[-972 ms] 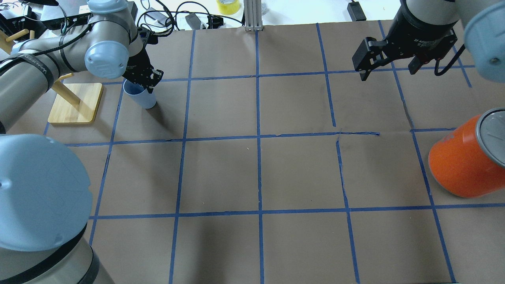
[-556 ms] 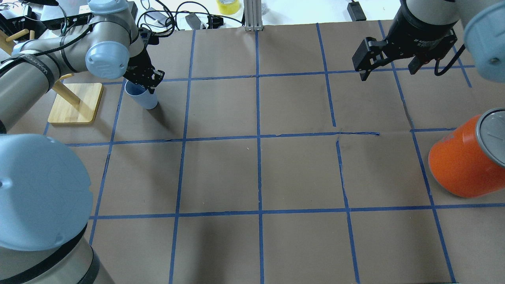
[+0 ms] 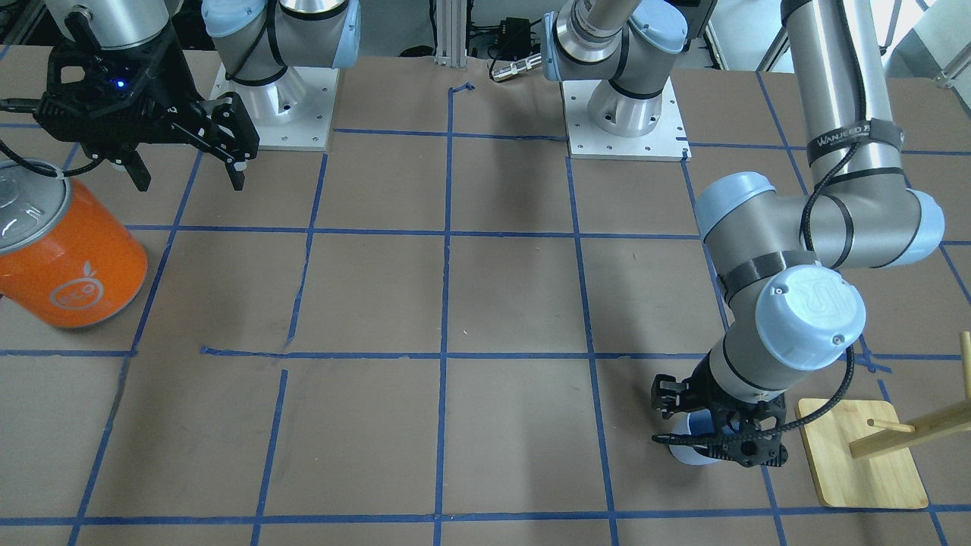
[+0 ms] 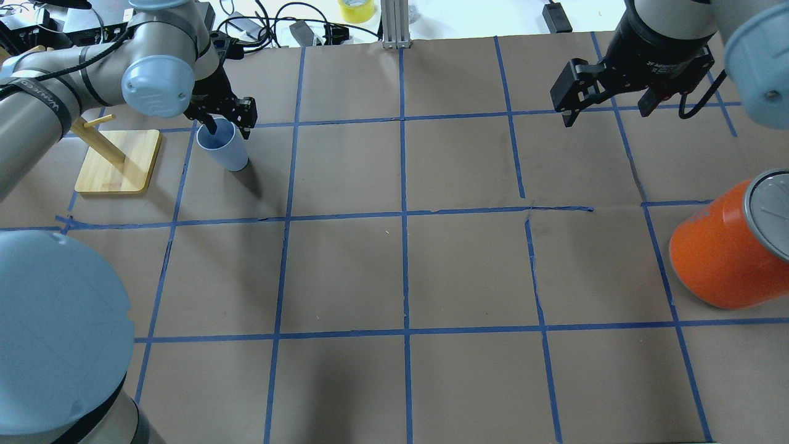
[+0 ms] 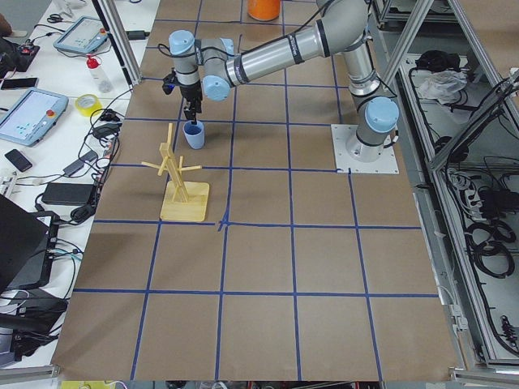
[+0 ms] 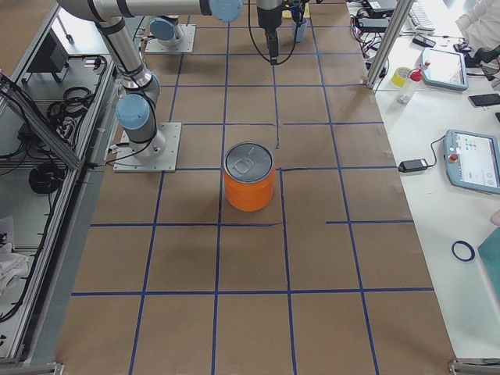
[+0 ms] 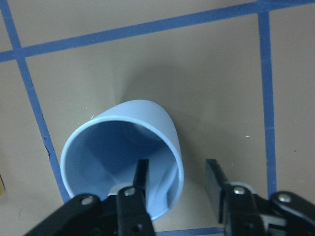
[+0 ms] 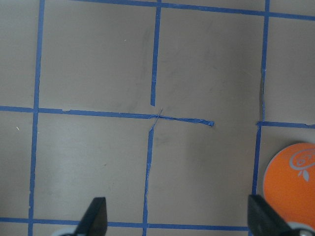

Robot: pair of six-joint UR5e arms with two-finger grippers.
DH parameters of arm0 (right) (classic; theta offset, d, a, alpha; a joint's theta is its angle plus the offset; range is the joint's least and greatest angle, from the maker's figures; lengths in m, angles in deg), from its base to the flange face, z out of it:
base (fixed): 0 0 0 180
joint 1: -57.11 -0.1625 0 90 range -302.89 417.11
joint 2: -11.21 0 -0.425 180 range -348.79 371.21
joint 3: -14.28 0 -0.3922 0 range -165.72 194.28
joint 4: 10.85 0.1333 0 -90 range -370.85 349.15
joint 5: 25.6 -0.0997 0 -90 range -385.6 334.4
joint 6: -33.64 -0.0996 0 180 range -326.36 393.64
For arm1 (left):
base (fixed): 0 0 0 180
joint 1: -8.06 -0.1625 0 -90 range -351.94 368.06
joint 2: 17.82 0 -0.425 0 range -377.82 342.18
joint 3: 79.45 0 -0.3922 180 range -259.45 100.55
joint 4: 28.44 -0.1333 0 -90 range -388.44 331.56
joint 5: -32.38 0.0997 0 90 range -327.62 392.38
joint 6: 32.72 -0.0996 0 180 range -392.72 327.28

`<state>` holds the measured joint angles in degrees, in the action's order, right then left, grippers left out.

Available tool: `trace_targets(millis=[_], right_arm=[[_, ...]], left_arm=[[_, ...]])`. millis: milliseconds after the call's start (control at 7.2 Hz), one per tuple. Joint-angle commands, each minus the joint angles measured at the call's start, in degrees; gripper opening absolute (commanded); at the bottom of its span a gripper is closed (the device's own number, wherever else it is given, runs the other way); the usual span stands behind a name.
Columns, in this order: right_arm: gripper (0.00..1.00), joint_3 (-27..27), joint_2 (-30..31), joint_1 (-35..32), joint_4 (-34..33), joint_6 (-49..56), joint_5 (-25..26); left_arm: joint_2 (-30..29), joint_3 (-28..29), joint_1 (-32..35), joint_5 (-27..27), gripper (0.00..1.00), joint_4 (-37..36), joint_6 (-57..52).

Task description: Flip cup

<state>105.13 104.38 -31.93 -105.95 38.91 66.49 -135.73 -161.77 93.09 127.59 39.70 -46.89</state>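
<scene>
The cup [image 4: 223, 148] is a small pale blue tumbler that stands mouth up on the table at the far left. It also shows in the front view [image 3: 689, 453] and in the left wrist view [image 7: 142, 128]. My left gripper [image 4: 229, 126] is open and straddles the cup's rim. One finger [image 7: 140, 179] is inside the cup and the other [image 7: 214, 182] is outside, and both are clear of the wall. My right gripper [image 4: 607, 111] is open and empty above the far right of the table, away from the cup.
A big orange can [image 4: 721, 253] with a silver lid stands at the right edge. A wooden peg rack on a bamboo base [image 4: 117, 160] stands just left of the cup. Cables and a tape roll [image 4: 356, 9] lie beyond the far edge.
My left wrist has turned and drawn back a little, so the cup's open mouth now shows. The cup has shifted slightly right. The right arm has not moved.
</scene>
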Motion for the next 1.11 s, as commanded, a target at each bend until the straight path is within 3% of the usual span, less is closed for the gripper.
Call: trace_targets(millis=[0, 417, 972], right_arm=[[1.00, 0.03, -0.09, 0.00, -0.09, 0.09, -0.24], [1.00, 0.03, -0.18, 0.00, -0.26, 0.09, -0.16], [1.00, 0.03, -0.18, 0.00, -0.26, 0.00, -0.33]], left_arm=[[8.95, -0.39, 1.27, -0.19, 1.00, 5.30, -0.07], [18.29, -1.79, 6.19, -0.10, 1.00, 10.25, 0.80], [23.93, -8.10, 6.56, -0.46, 1.00, 10.26, 0.98]])
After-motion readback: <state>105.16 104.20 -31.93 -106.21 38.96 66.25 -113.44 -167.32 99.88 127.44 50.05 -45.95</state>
